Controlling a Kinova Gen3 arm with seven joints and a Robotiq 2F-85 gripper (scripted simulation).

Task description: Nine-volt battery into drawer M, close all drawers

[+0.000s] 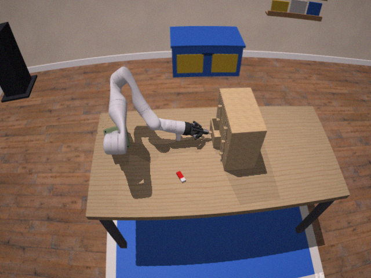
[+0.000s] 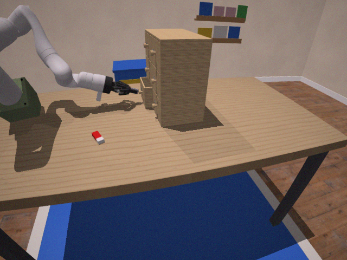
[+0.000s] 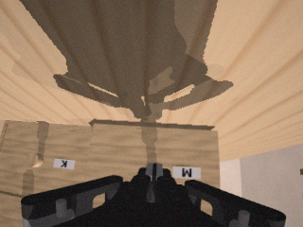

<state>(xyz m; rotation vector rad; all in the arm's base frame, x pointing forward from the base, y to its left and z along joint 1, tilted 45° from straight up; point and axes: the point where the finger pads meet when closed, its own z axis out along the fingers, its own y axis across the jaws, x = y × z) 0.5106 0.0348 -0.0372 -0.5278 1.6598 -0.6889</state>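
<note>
The wooden chest stands upright on the table. Its bottom drawer M sticks part way out of the front and looks level. The label M shows on its front. My gripper is shut and empty, its fingertips at the knob of drawer M, touching or nearly so. No nine-volt battery can be made out; most of the drawer's inside is hidden by its walls and the chest.
A small red-and-white block lies on the table, in front of the chest and toward the near edge. The drawer marked K is beside M and looks pushed in. The other drawers look pushed in, their knobs protruding.
</note>
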